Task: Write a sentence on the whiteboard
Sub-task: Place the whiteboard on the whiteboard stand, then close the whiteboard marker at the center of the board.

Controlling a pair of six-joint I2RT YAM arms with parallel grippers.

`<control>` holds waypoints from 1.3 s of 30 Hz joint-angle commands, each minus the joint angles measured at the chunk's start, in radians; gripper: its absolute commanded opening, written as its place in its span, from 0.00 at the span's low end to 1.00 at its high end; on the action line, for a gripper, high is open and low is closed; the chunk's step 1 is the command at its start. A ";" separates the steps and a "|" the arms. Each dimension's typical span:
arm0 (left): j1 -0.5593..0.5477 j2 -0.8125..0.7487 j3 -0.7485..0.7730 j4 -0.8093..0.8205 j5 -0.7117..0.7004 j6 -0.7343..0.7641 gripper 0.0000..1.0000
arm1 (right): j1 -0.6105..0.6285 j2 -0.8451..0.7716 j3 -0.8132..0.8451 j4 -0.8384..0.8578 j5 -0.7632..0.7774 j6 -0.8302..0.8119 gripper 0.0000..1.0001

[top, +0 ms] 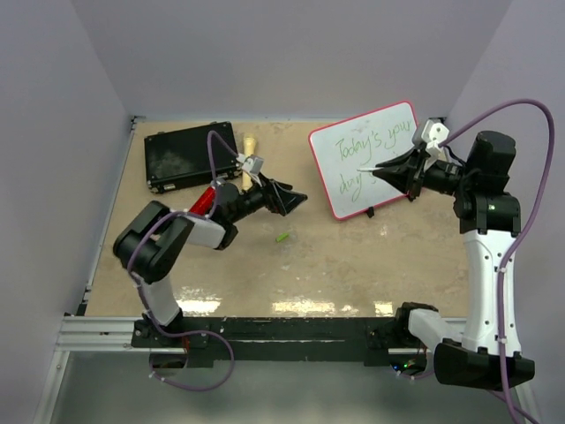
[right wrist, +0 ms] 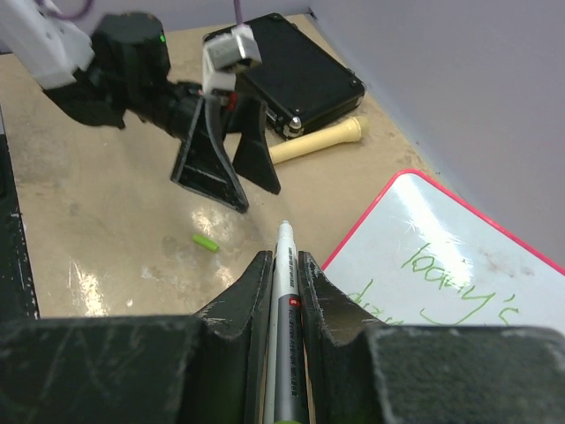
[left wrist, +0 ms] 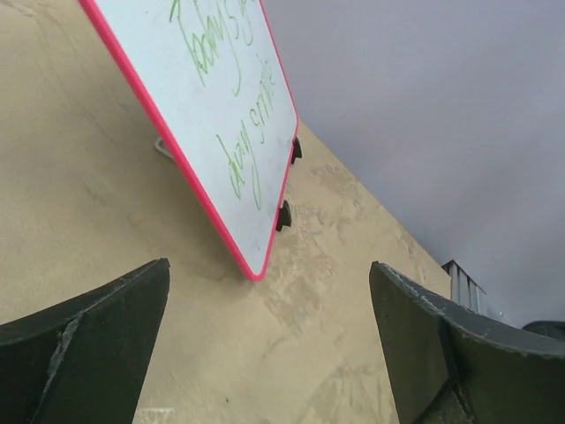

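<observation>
Left jaws, spread wide and empty, hover over the tabletop (top: pixel 335 265), well left of the whiteboard (top: pixel 330 181). It lies far right, bearing the sentence (top: pixel 375 141); right jaws, clamped on a marker (right wrist: pixel 284 265), hold its tip clear of the board.

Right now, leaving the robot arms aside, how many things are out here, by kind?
Whiteboard: 1
Black case: 1
Marker: 1
Wooden stick: 1
Small green piece: 1
Red object: 1
Total: 6
</observation>
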 commanded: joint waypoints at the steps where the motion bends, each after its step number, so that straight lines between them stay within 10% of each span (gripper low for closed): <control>1: -0.014 -0.355 -0.017 -0.432 0.004 0.189 1.00 | -0.004 -0.037 -0.053 0.059 -0.021 0.003 0.00; 5: -0.040 -0.524 0.037 -1.064 -0.084 0.353 1.00 | -0.005 -0.059 -0.110 0.109 -0.030 0.018 0.00; 9: -0.049 -0.549 0.110 -1.363 -0.151 0.472 0.86 | -0.004 -0.066 -0.136 0.133 -0.042 0.020 0.00; 21: -0.170 -0.207 0.419 -1.676 -0.314 0.679 0.58 | -0.004 -0.046 -0.195 0.168 -0.045 0.017 0.00; 39: -0.224 0.005 0.575 -1.797 -0.397 0.714 0.39 | -0.004 -0.040 -0.199 0.165 -0.044 0.009 0.00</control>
